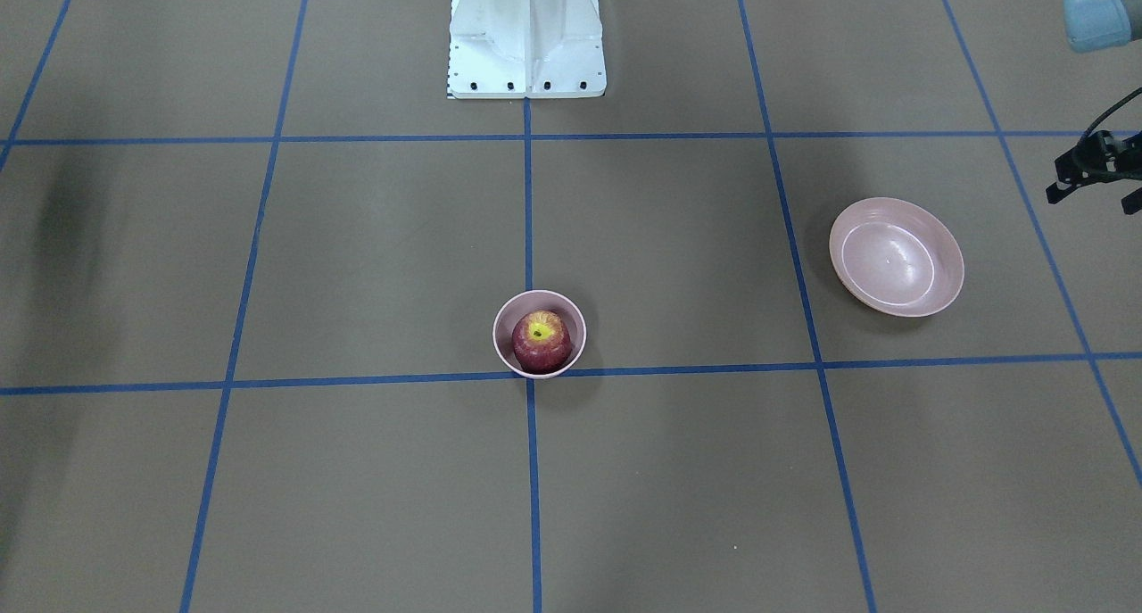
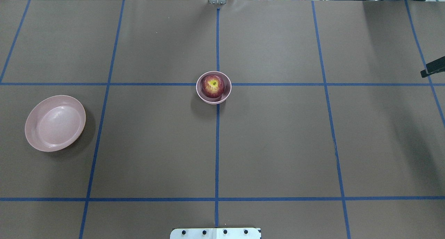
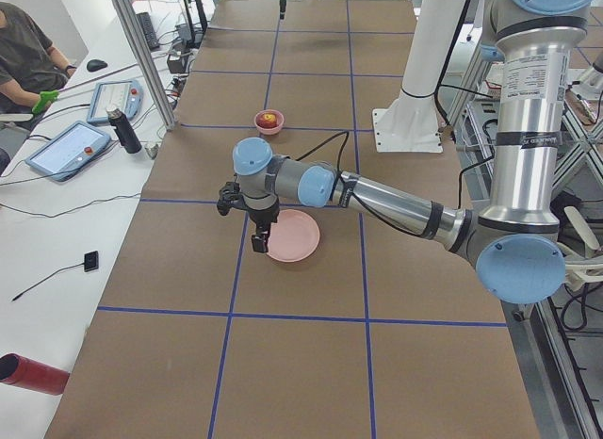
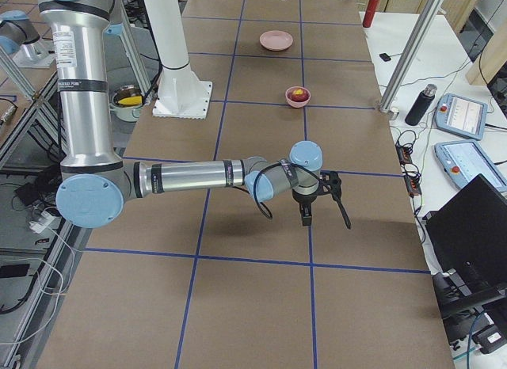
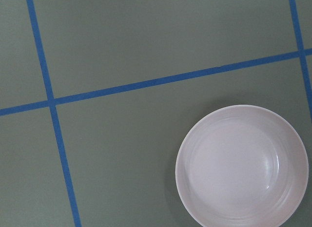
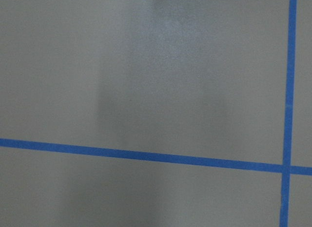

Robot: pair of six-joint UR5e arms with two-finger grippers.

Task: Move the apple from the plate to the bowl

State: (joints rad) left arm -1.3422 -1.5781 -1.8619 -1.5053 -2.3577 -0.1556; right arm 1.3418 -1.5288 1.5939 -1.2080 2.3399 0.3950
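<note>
Brown paper (image 2: 278, 145) gridded with blue tape (image 2: 217, 155) covers the table. The apple (image 2: 213, 85) sits in the bowl (image 2: 226, 93) at centre, well apart from the plate (image 2: 55, 123) near the left edge. The left gripper (image 3: 260, 237) hangs near the plate and the right gripper (image 4: 306, 214) over the paper; both are open and empty.

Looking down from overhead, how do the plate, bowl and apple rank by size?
1. plate, clearly the widest.
2. bowl.
3. apple, about two-thirds as wide as the bowl holding it.
</note>
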